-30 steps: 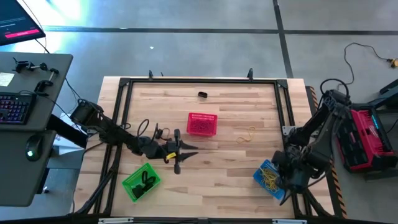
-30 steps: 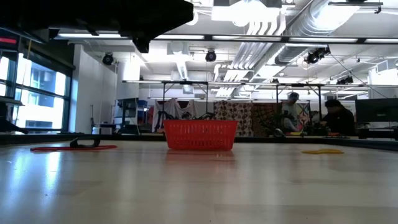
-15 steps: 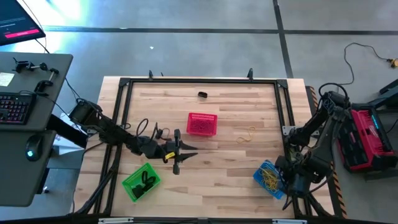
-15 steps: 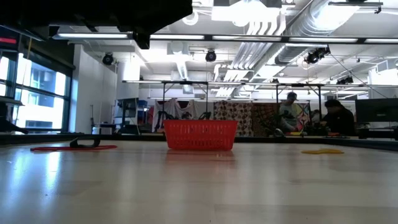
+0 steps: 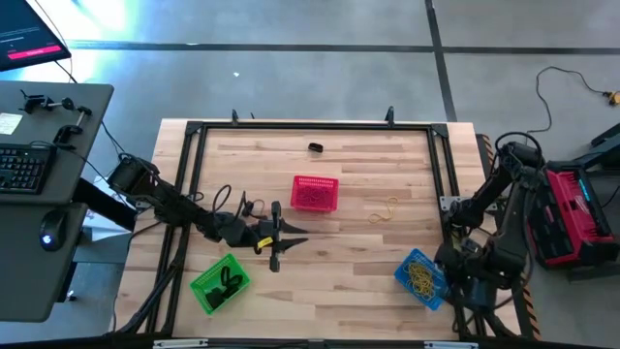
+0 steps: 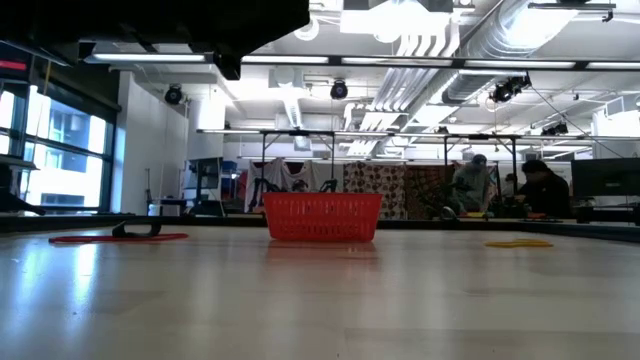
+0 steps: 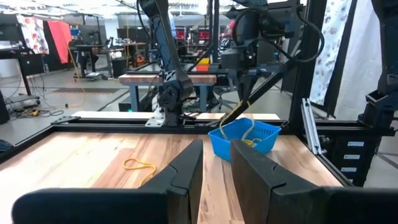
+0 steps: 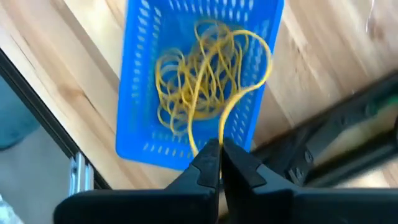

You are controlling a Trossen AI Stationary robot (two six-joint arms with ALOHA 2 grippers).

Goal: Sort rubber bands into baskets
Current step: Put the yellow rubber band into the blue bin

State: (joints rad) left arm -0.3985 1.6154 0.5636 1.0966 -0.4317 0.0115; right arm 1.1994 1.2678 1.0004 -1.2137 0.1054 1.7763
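Dropping a yellow band into the blue basket.

My right claw (image 8: 221,155) is above the blue basket (image 8: 140,118), pinching what looks like a yellow rubber band (image 8: 239,102); next I release it. The left claw (image 5: 276,240) waits unclenched mid-worktop (image 5: 358,262). Another yellow band (image 5: 387,209) lies beside the red basket (image 5: 315,193).

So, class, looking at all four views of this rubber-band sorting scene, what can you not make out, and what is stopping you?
- The green basket: its dark contents, high view, too small to count.
- The red basket: its inside, low view, hidden by its mesh wall.
- The dark item near the table's far edge, high view: too small to identify.
- The right gripper: whether the yellow band is pinched or only lies behind the fingertips, right wrist view.
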